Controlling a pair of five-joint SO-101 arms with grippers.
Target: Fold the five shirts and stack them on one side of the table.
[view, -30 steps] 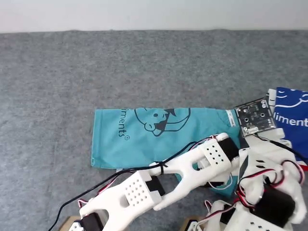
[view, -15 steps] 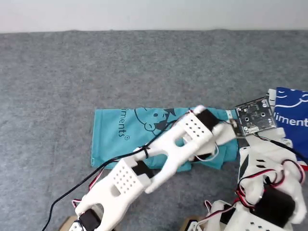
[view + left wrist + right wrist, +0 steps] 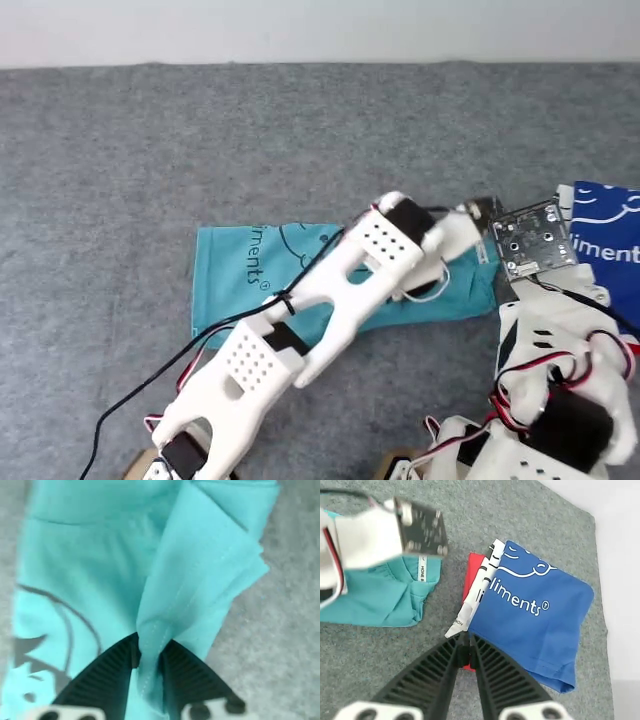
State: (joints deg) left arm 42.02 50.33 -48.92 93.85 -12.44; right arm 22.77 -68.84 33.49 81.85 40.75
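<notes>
Swung across since a second ago, the teal shirt [image 3: 200, 570] is clamped by a fold between the left jaws, the right jaws held closed and empty before the blue shirt [image 3: 540, 615].

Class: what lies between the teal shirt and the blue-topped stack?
In the right wrist view, a bare strip of grey mat separates the teal shirt from the stack.

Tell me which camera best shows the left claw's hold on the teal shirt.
The left wrist view: the left claw is shut on a raised fold of the teal shirt. In the high view the arm covers the pinch, leaving the shirt's printed end visible. The right wrist view catches the shirt's collar end beneath that arm.
</notes>
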